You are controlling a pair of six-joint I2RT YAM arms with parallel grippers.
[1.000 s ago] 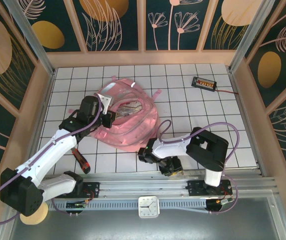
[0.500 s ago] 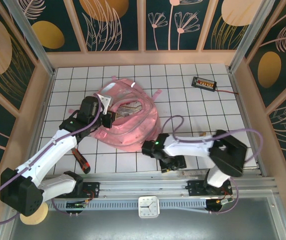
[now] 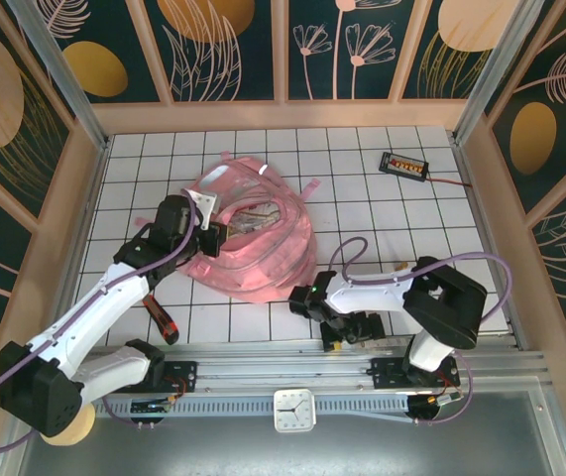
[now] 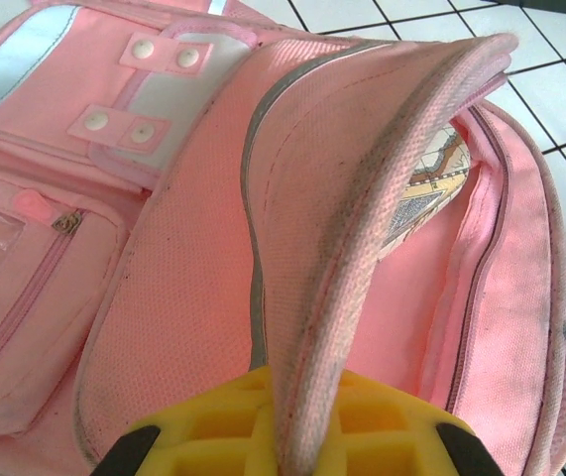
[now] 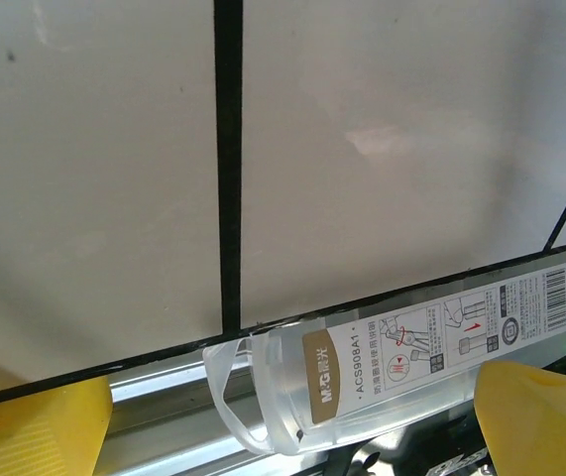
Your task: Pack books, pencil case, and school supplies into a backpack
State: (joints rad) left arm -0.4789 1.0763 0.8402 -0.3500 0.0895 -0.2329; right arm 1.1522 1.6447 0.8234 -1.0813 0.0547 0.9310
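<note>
The backpack (image 3: 263, 248) lies left of centre on the white-tiled bench (image 3: 382, 208), its mouth gaping towards the right, with bare tiles on its right and far sides reaching to a small black box (image 3: 404, 164) near the far right wall. The left gripper (image 3: 206, 236) sits at the backpack's left rim; in the left wrist view its yellow ribbed pads (image 4: 213, 436) are clamped on the flap's stiff, piped edge, lifting soft woven pink fabric in an arch. Under that arch a book (image 4: 423, 183) with a printed cover lies inside the backpack, against the smooth pink lining. A flat clear pocket with a zip and snap tabs sits on the left of the flap. A red-and-black knife (image 3: 161, 315) lies near the left arm, close to the bench's near edge. The right gripper (image 3: 337, 332) hangs low over that near edge, beside the metal rail (image 3: 243, 362). Its fingers (image 5: 540, 416) stand wide apart, and between them lies the bar (image 5: 401, 357), a slim clear plastic case with a printed label, resting along the bench edge and partly over the rail.
</note>
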